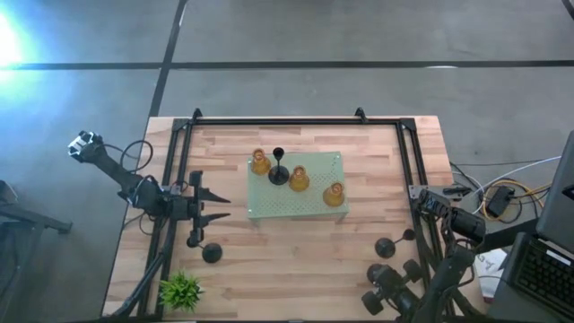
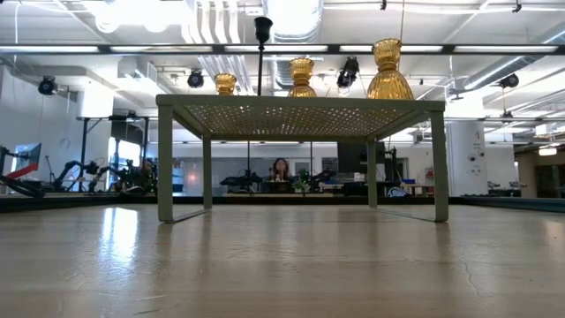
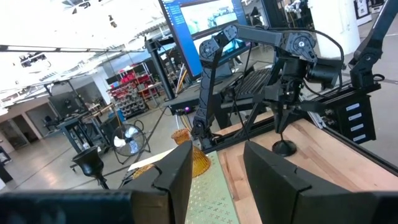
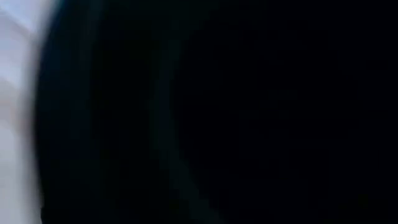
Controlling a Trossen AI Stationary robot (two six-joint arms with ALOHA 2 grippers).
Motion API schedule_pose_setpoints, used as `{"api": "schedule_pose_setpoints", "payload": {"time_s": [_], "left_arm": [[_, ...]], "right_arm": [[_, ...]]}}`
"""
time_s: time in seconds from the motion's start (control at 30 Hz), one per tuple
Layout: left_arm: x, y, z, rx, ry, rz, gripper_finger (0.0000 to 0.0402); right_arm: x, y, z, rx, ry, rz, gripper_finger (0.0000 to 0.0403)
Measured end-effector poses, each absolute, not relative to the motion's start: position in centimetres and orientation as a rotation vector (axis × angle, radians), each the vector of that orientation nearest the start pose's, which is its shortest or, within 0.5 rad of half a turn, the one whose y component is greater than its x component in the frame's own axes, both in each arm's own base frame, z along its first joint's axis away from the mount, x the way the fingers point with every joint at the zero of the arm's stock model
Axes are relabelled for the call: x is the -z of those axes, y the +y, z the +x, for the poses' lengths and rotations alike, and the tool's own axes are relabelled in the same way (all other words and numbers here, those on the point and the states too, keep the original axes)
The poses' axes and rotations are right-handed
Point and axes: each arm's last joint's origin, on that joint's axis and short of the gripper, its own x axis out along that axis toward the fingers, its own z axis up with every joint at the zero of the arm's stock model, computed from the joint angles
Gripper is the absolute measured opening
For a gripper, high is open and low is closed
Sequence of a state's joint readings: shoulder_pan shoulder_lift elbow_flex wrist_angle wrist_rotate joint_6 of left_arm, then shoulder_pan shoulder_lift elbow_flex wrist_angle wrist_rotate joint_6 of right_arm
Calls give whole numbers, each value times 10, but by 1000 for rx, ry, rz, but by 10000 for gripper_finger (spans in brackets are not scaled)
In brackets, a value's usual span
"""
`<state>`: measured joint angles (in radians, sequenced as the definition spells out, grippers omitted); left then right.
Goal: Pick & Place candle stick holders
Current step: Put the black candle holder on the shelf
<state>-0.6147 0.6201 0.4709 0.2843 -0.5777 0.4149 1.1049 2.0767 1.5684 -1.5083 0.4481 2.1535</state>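
Counting four candle stick holders on the pale green stand (image 1: 316, 208), three amber holders (image 1: 299, 178) and one black holder (image 1: 279, 170), you still have three black ones (image 1: 212, 253) on the table, with the left gripper (image 1: 218, 205) apart and empty and the right gripper's state impossible to tell.

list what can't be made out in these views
- Right wrist view: almost wholly dark, something fills the lens, so nothing of the table shows.
- Right gripper: in the high view it lies among black holders at the table's near right; fingers lost in the dark cluster.
- Black holder on the pale green stand: the low view hides its base behind the stand's top.
- Left gripper: open, empty.
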Motion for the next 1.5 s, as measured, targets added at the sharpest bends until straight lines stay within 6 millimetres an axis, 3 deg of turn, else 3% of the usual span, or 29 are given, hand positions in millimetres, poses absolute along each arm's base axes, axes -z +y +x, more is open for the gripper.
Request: {"api": "schedule_pose_setpoints", "payload": {"time_s": [0.13,0.3,0.43,0.6,0.83,1.03,1.2,1.37,1.5], "left_arm": [[-293,-72,129,11,-128,331,149],[-295,-72,129,8,-138,326,149],[-295,-72,129,8,-138,330,149],[-295,-72,129,6,-139,356,149],[-295,-72,129,6,-139,357,149],[-298,-71,128,1,-167,336,149],[-302,-71,128,-7,-207,323,149],[-303,-71,128,-10,-215,322,149],[-303,-71,128,-10,-220,309,149]], "right_arm": [[-211,312,172,865,937,382,11],[-270,306,174,682,863,438,10],[-320,289,176,541,763,428,10],[-371,248,179,420,690,278,10],[-426,154,168,376,653,113,9],[-454,75,149,455,600,25,9],[-471,33,142,468,550,-47,9],[-469,6,158,346,526,-47,9],[-452,-17,179,274,569,-69,9]]}}
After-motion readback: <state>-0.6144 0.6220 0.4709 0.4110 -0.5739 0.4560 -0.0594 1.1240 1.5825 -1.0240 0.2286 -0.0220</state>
